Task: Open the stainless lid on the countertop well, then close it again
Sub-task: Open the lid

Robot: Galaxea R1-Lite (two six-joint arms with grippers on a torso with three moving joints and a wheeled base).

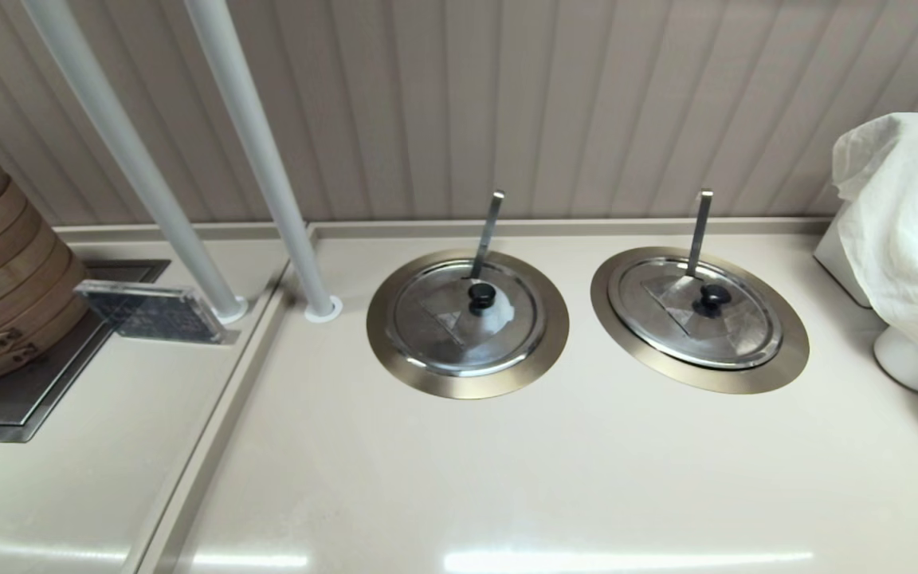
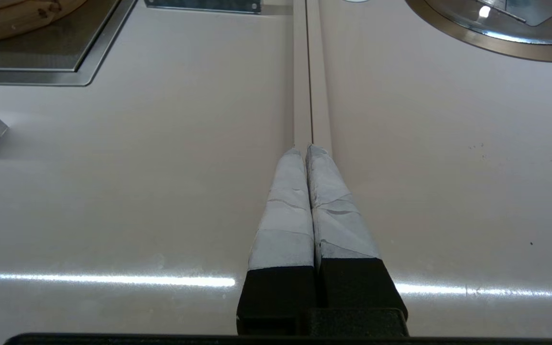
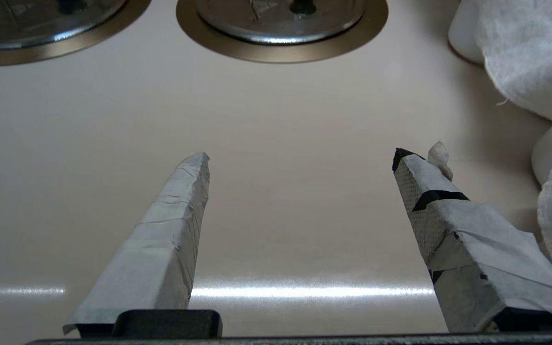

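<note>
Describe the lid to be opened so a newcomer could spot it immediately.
On the pale countertop, two bronze-ringed wells sit side by side below the ribbed wall. The stainless lid covers the one nearer the white cloth. It is evenly grey, whereas its twin shows a whitish patch beside its knob.

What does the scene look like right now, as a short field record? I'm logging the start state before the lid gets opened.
target lid: the stainless lid, evenly grey, shut flat on the countertop well, on the robot's right
knob: black knob on the hinged flap
utensil: steel handle sticking up behind the knob
twin lid: to its left, whitish patch by the knob, also shut
right pincer: open, over bare counter short of the well
left pincer: shut, over the counter seam
beside well: white cloth
</note>
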